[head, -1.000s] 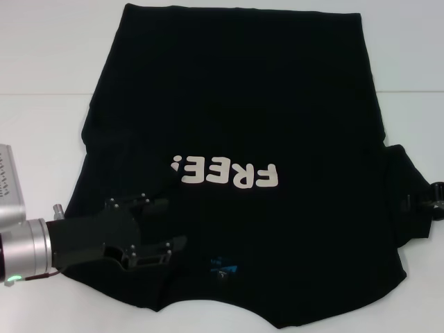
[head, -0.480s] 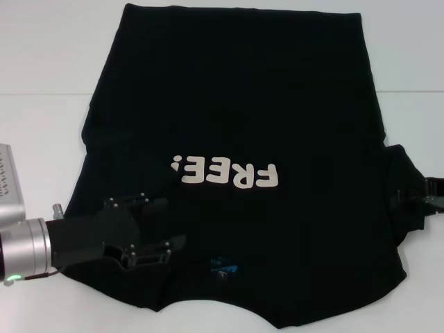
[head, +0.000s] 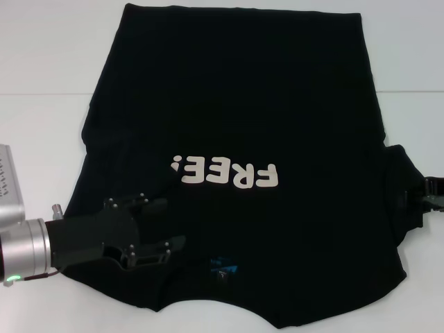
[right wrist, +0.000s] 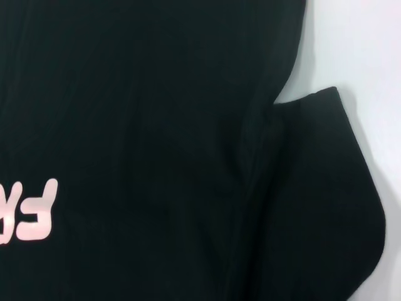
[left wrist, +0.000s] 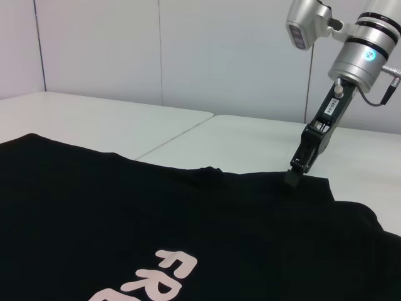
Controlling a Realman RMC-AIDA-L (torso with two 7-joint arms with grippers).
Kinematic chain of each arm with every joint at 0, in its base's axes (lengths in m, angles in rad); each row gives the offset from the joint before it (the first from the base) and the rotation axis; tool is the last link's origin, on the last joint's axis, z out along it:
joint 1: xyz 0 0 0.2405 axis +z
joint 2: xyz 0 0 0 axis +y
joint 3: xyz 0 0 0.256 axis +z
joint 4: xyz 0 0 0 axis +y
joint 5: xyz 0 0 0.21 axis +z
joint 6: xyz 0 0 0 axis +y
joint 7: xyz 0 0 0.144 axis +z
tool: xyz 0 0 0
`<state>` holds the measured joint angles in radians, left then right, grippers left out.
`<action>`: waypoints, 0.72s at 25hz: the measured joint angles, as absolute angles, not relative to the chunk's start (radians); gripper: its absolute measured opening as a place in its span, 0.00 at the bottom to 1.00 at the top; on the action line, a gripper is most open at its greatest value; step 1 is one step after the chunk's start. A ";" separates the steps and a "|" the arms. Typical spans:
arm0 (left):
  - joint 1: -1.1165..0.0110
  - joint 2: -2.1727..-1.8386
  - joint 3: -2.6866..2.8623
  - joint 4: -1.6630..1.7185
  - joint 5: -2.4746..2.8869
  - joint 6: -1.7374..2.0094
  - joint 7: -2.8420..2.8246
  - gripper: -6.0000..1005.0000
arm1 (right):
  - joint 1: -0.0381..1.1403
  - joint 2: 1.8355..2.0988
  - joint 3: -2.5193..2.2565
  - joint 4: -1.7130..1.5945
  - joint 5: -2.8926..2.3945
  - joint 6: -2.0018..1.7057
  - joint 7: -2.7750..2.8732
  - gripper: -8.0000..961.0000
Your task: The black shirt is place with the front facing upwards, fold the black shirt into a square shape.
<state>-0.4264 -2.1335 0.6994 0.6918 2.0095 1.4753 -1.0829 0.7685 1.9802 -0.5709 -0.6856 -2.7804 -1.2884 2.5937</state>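
Observation:
The black shirt (head: 236, 90) lies spread flat on the white table, front up, with its white "FREE!" lettering (head: 225, 173) in the middle and the blue neck label (head: 223, 263) near my side. My left gripper (head: 163, 223) hovers open over the cloth beside the collar, with nothing between its fingers. My right gripper (head: 433, 194) is at the outer edge of the right sleeve (right wrist: 326, 188). In the left wrist view the right gripper (left wrist: 293, 177) comes down steeply, its tip at the sleeve hem. The shirt (left wrist: 125, 213) fills the foreground there.
The white table (head: 41, 69) shows bare on both sides of the shirt, with a seam running across it (head: 48, 94). White wall panels (left wrist: 188, 50) stand behind the far edge.
The right gripper has shifted slightly inward at the sleeve edge. The right sleeve's hem has shifted slightly inward too; the left gripper and the rest of the shirt have stayed put.

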 joint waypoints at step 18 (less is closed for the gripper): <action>-0.425 -2.135 0.698 0.688 2.008 1.469 -1.083 0.75 | 0.767 1.980 -0.604 -0.699 -2.779 -1.287 2.595 0.06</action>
<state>-0.4252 -2.1351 0.6978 0.6877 2.0080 1.4694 -1.0830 0.7665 1.9804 -0.6039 -0.6992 -2.7789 -1.2874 2.5950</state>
